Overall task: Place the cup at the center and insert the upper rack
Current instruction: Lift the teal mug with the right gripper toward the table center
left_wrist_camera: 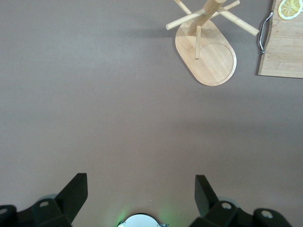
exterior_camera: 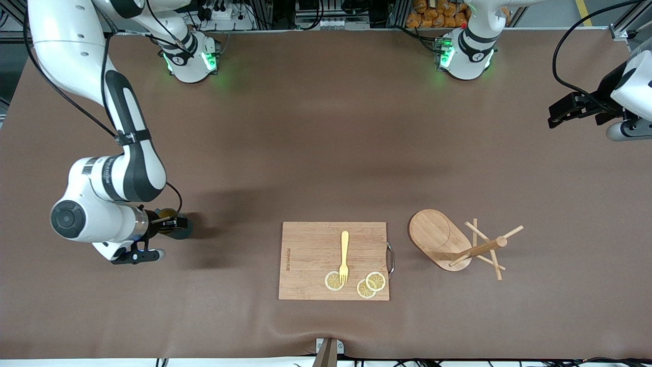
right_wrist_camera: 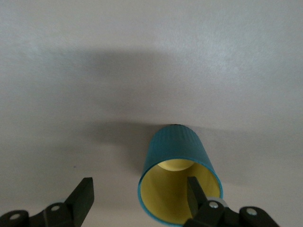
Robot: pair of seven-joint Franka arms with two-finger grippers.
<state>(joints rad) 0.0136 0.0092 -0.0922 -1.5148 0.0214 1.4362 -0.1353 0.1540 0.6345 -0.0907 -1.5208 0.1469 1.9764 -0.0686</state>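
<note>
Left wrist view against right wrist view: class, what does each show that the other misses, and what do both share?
Only the left wrist view shows the upper rack, standing upright, and an edge of the cutting board with a lemon slice. Only the right wrist view shows the cup, with one finger of the open right gripper above its rim. Both show the brown table; the left gripper waits open.

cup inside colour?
Pale yellow inside the cup, teal ribbed outside. Clearest in the right wrist view.
</note>
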